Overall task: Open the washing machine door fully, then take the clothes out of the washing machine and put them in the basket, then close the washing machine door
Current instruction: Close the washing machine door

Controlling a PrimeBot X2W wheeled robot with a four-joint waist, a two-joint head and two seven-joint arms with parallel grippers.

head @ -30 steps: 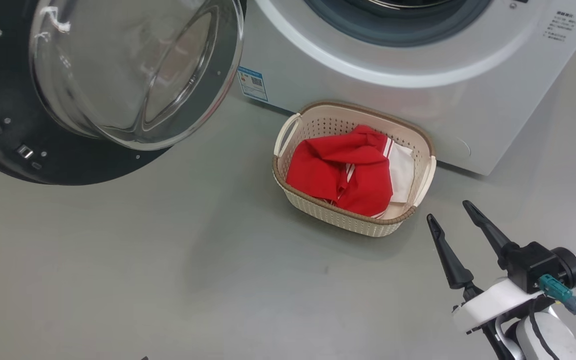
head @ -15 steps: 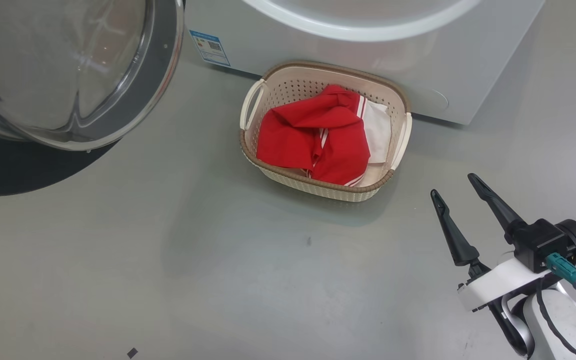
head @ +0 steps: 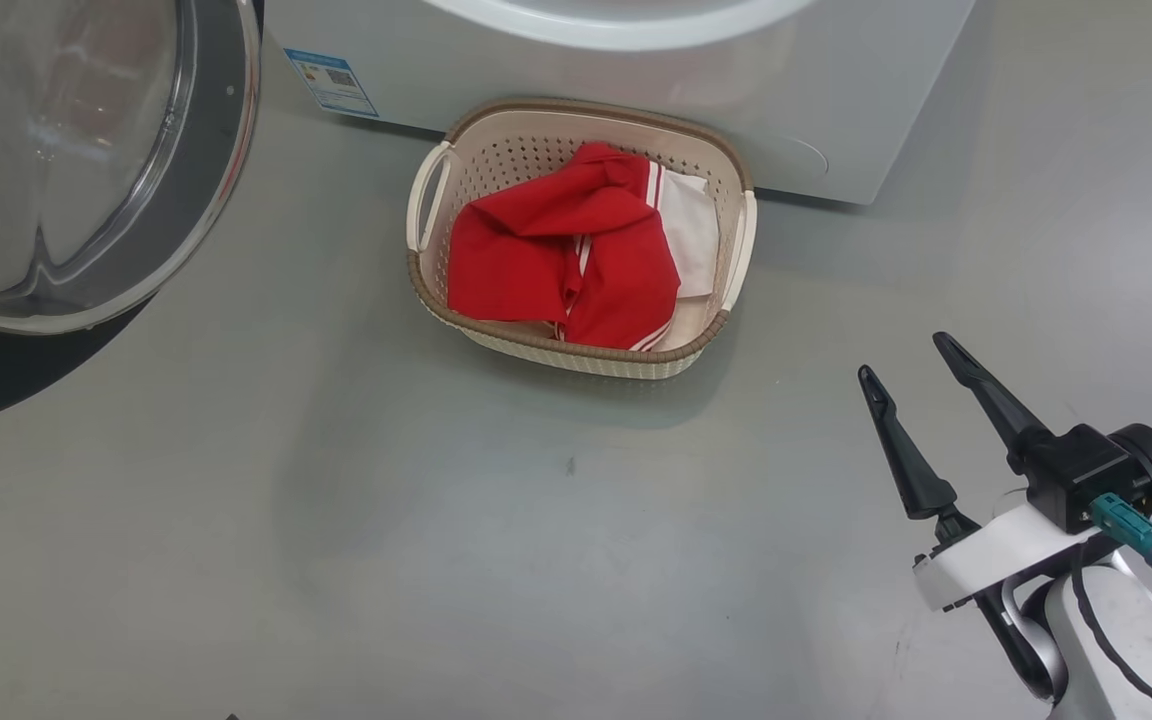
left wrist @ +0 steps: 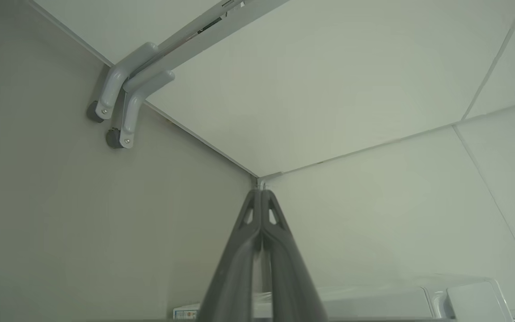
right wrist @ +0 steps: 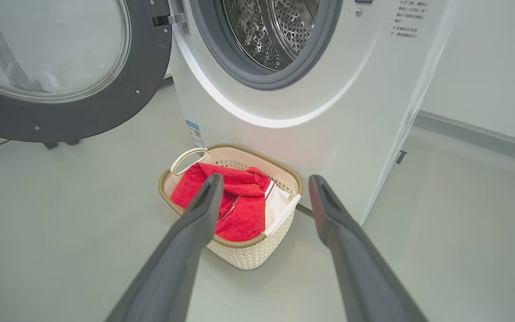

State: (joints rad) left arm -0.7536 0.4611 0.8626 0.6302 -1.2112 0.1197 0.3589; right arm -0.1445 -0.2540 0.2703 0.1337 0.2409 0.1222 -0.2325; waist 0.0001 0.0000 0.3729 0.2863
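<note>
My head has swung while the things kept their places: the basket (head: 576, 360) holds the clothes (head: 556, 260), touching the washing machine (head: 836, 100), the open door (head: 86, 150) to its left, my right gripper (head: 904, 356) spread wide near its right, my left gripper (left wrist: 262, 193) pinched shut.

clothes (head: 536, 255) in the basket (head: 586, 358), basket just before the washing machine (head: 836, 90), washing machine door (head: 86, 150) left of both
</note>
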